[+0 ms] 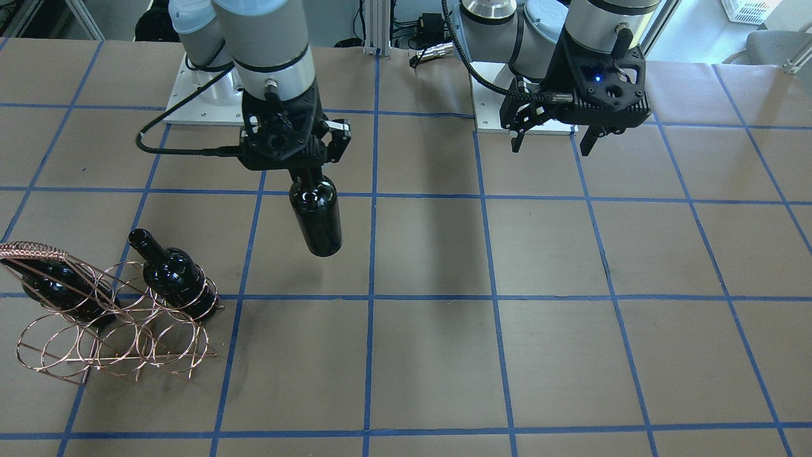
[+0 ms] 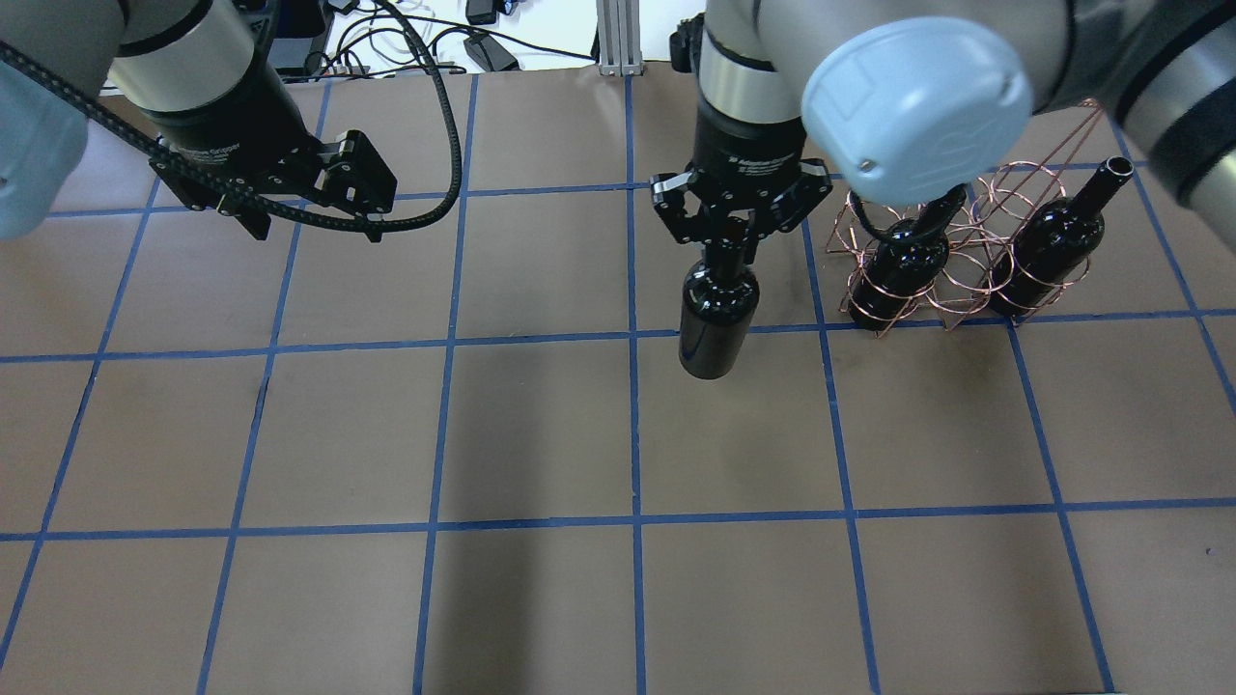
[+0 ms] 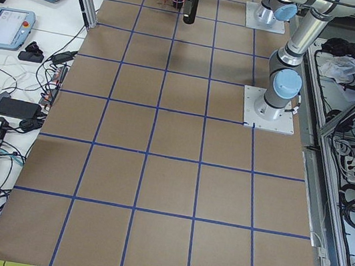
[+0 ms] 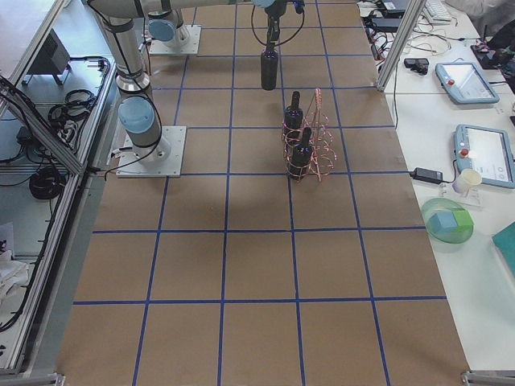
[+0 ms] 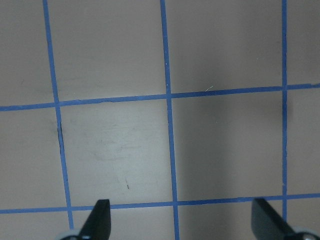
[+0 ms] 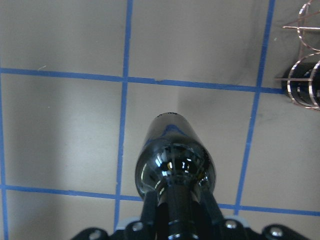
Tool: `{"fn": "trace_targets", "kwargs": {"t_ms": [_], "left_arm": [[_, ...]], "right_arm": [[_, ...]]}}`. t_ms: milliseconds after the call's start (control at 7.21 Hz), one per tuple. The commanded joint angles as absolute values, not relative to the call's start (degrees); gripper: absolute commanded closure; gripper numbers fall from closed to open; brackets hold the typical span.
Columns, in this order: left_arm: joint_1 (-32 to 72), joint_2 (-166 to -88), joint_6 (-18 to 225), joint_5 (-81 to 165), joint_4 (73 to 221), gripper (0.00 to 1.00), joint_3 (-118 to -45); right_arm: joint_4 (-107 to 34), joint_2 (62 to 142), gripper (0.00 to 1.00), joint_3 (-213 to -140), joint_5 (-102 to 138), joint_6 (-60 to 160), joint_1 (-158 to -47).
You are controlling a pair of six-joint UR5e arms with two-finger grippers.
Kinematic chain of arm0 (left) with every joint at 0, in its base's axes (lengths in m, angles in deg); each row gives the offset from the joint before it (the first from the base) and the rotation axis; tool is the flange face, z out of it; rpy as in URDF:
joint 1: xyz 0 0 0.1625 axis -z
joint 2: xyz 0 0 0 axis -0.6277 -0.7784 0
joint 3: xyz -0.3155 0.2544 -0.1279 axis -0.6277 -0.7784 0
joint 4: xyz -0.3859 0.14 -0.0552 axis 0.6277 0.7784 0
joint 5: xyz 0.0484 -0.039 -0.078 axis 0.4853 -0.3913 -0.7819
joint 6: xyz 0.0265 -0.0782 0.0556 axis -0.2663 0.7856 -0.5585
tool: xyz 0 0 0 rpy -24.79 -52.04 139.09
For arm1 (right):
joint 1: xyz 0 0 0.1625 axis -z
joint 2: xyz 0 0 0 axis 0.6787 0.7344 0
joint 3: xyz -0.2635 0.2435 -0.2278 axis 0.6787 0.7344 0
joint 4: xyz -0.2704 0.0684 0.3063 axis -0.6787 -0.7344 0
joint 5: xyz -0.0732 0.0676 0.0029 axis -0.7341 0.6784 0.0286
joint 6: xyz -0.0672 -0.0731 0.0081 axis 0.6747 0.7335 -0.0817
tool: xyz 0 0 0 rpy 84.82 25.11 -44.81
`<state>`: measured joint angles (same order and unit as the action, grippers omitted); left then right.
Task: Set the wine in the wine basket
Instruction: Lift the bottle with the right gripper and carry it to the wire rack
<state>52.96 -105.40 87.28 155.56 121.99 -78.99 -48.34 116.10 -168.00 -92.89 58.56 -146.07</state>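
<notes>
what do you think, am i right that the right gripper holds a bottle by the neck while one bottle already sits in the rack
Not quite. The rack already holds two bottles, not one: an end bottle and a second bottle under the handle, as the exterior front-facing view shows. The rest stands: the right gripper holds a third bottle by the neck.

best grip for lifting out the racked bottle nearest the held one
Take the glossy black glass bottle by its bare neck, coming down from above: the copper wire rack rings wrap its body, and only the tilted neck sticks up free.
</notes>
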Motion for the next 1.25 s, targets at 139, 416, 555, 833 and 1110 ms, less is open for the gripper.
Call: {"fn": "trace_targets", "kwargs": {"t_ms": [139,416,555,833,1110], "left_arm": [[52.96,-105.4,87.29,155.55,122.32,0.0,-79.0],[52.96,-105.4,87.29,155.46,122.32,0.0,-79.0],[52.96,-105.4,87.29,155.46,122.32,0.0,-79.0],[53.05,-105.4,87.2,155.55,122.32,0.0,-79.0],[53.05,-105.31,87.29,155.55,122.32,0.0,-79.0]], "right_arm": [[-43.57,120.3,1.0,-167.36,-95.91,68.09,-137.25],[-41.19,122.15,1.0,-167.0,-97.15,73.45,-132.24],[-40.66,122.33,1.0,-166.92,-97.32,77.91,-129.78],[-39.61,122.33,1.0,-165.61,-97.59,82.93,-123.63],[-39.87,122.16,1.0,-164.38,-99.0,90.33,-119.14]]}}
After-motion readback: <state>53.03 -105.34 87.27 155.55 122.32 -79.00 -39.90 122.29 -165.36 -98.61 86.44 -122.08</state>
